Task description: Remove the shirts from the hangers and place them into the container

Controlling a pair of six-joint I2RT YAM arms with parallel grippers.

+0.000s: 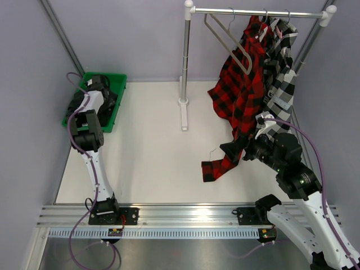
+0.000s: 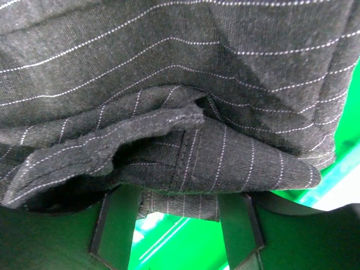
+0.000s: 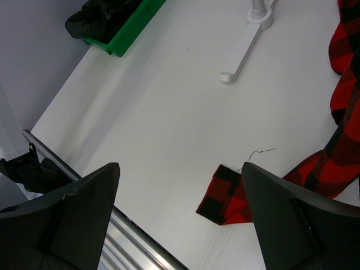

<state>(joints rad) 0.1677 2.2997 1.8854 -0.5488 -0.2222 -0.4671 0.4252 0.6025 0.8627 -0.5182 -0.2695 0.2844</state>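
Left gripper (image 2: 177,228), jaws partly spread, hung low in the green container (image 1: 119,104) at the table's (image 1: 152,152) far-left corner, over the charcoal pinstriped shirt (image 2: 180,67). Right gripper (image 3: 180,185), spread wide and empty, hovered beside the red-and-black plaid shirt (image 1: 242,84) hanging from the rack (image 1: 256,11).

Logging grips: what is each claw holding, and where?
Right claw holds nothing. Left claw straddles a fold of the charcoal shirt; it is opening, not gripping.
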